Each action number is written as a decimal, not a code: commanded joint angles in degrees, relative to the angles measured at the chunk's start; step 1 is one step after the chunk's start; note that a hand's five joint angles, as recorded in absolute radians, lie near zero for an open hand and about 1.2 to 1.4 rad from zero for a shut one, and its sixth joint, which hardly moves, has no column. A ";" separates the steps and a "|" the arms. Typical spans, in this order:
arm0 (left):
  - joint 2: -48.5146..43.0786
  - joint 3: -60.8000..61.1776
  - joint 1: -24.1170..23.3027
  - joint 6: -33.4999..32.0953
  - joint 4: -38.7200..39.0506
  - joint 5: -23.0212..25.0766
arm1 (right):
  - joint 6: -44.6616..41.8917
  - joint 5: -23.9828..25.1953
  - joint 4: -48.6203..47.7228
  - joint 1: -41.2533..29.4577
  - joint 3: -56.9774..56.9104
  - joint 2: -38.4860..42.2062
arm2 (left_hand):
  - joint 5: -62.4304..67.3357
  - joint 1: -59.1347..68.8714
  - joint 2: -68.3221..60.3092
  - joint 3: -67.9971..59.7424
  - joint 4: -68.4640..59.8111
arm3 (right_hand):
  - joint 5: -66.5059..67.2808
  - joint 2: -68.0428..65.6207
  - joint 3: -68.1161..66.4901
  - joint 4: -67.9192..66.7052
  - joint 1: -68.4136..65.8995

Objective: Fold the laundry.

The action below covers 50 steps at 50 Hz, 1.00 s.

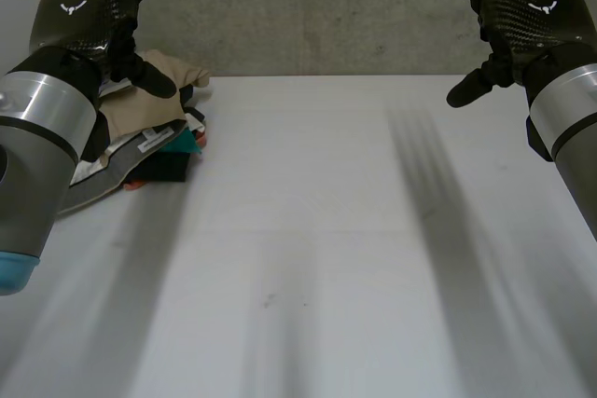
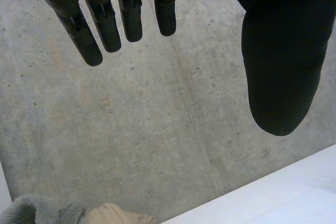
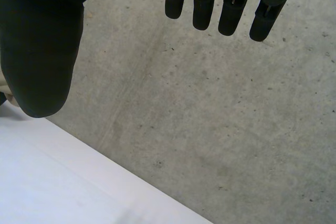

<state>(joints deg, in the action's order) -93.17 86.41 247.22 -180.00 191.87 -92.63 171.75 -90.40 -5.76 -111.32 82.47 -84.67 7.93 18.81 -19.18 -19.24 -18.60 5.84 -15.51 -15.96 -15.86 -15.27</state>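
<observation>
Aloft, two: left robot hand [image 1: 89,11], right robot hand [image 1: 522,6]; one laundry pile [image 1: 140,118].

The left arm [image 1: 42,151] hides part of the laundry pile [image 1: 149,114].

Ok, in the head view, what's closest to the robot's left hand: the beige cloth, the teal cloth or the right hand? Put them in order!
1. The beige cloth, atop the pile, right by the left hand.
2. The teal cloth, lower at the pile's edge.
3. The right hand, far across the table.
</observation>
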 commanded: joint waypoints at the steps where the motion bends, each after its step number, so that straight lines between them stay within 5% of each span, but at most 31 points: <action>1: 0.88 -0.01 4.40 -5.01 -1.58 -0.09 | -0.36 0.05 0.14 0.14 -0.47 -0.50 | -7.93 -8.81 9.18 9.24 8.60 | -5.84 5.51 5.96 5.86 5.27; 13: 0.45 -4.22 13.28 -7.56 -1.32 0.17 | -1.24 0.05 0.49 -0.04 -0.38 -0.50 | -7.93 -8.81 9.18 9.24 8.60 | -5.84 5.51 5.96 5.86 5.27; 23: -24.76 -23.11 19.18 -10.72 -0.01 0.35 | -1.24 0.05 0.66 -0.21 0.06 -0.14 | -7.93 -8.81 9.18 9.24 8.60 | -5.84 5.51 5.96 5.86 5.27; 29: -42.94 -36.55 23.91 -22.12 6.57 0.43 | -1.24 0.13 0.58 -0.30 0.41 0.21 | -7.93 -8.81 9.18 9.24 8.60 | -5.84 5.51 5.96 5.86 5.27; 36: -53.59 -43.69 25.33 -30.67 10.98 3.68 | -1.33 0.13 0.49 -0.56 0.76 1.43 | -7.22 -8.11 8.47 8.53 7.89 | -5.84 5.51 5.96 5.86 5.27; 42: -54.23 -43.61 24.72 -30.77 10.63 6.67 | -1.41 0.13 0.49 -0.48 0.58 1.88 | 16.44 15.55 -15.19 -15.13 -15.77 | -5.84 5.51 5.96 5.86 5.27; 45: -52.48 -42.99 23.40 -30.42 10.54 6.59 | -1.42 0.22 0.49 -0.39 0.41 1.88 | 61.96 61.08 -60.71 -60.65 -61.29 | -5.84 5.51 5.96 5.86 5.27; 50: -41.94 -39.57 19.54 -29.89 10.63 4.57 | -1.42 0.13 0.57 -0.21 0.32 1.88 | 62.07 61.19 -60.82 -60.76 -61.40 | -5.84 5.51 5.96 5.86 5.27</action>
<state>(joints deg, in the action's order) -145.27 43.25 270.63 -210.84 202.67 -86.23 170.34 -90.21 -5.28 -111.74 82.94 -82.74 54.21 65.04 -66.35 -65.88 -66.36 2.69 -12.00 -11.94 -12.02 -13.04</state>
